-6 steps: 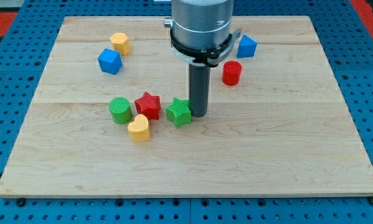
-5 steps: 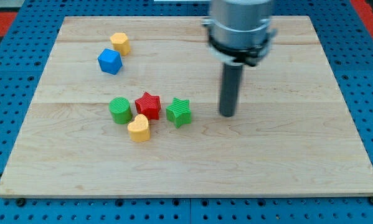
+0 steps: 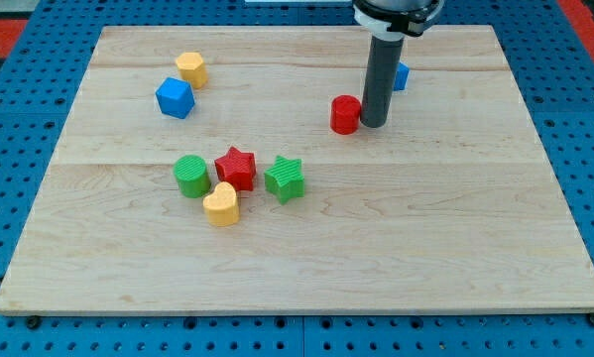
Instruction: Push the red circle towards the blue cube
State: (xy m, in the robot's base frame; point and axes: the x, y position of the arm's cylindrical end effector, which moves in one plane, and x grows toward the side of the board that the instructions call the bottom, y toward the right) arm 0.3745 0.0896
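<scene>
Red circle (image 3: 345, 114), a short upright cylinder, sits upper centre-right of the desk (image 3: 455, 248). My tip (image 3: 373, 124) touches its right side, rod vertical from the frame's top; there are no jaws. Blue cube (image 3: 175, 97) lies upper left, well apart; another blue block (image 3: 401, 76) peeks from behind the rod.

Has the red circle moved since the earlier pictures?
Yes. The red circle has slid toward the view's left, closer to the blue cube; my tip sits against its right side.
</scene>
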